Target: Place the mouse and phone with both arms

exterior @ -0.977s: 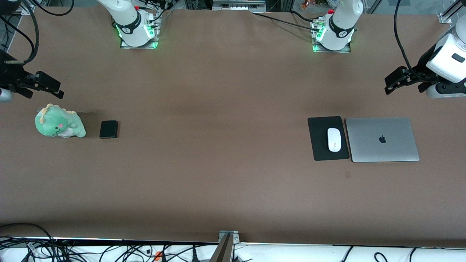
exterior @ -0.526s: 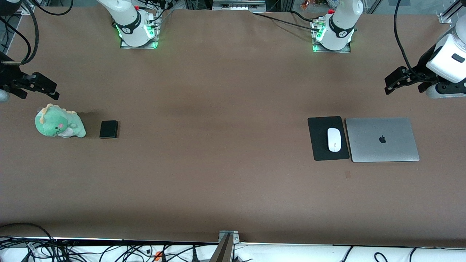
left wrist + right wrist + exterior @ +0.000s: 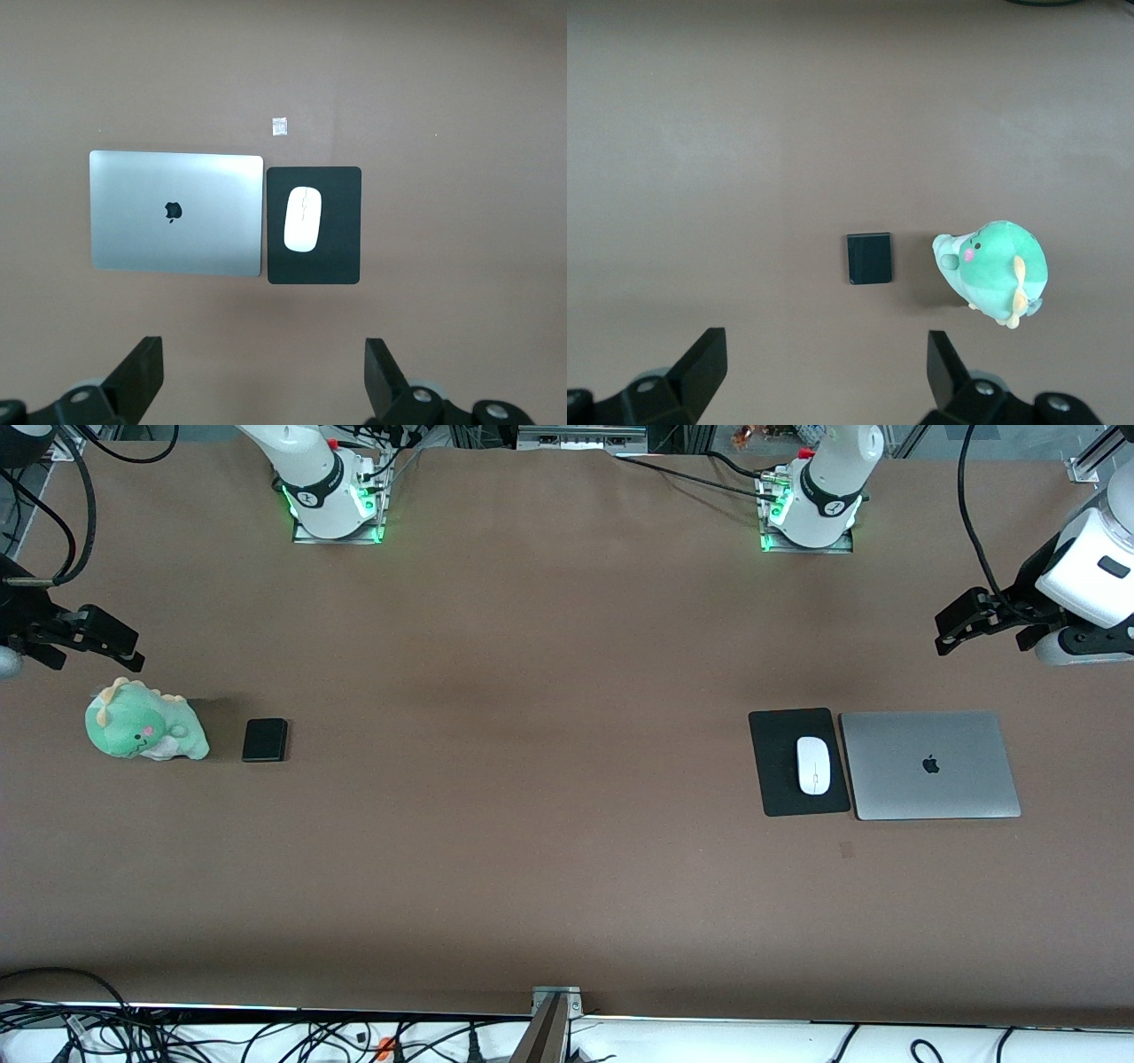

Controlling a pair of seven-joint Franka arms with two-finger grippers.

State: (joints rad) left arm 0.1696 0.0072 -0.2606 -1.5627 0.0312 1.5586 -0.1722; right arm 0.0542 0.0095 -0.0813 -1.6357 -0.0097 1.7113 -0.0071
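The white mouse (image 3: 813,765) lies on a black mouse pad (image 3: 778,788) beside a closed silver laptop (image 3: 930,764), toward the left arm's end of the table. It also shows in the left wrist view (image 3: 302,219). The black phone (image 3: 265,740) lies flat beside a green plush dinosaur (image 3: 142,731), toward the right arm's end, and shows in the right wrist view (image 3: 869,258). My left gripper (image 3: 952,629) is open and empty, high over bare table near the laptop (image 3: 263,363). My right gripper (image 3: 124,646) (image 3: 824,354) is open and empty, high over bare table near the plush.
The plush (image 3: 997,270) sits close to the phone. The laptop (image 3: 177,211) sits just off the pad's edge (image 3: 341,261). A small white scrap (image 3: 280,127) lies on the brown table nearer the front camera than the pad. Cables hang along the table's front edge (image 3: 266,1036).
My right gripper has drifted a little toward the right arm's end of the table. The left arm, mouse and phone have not moved.
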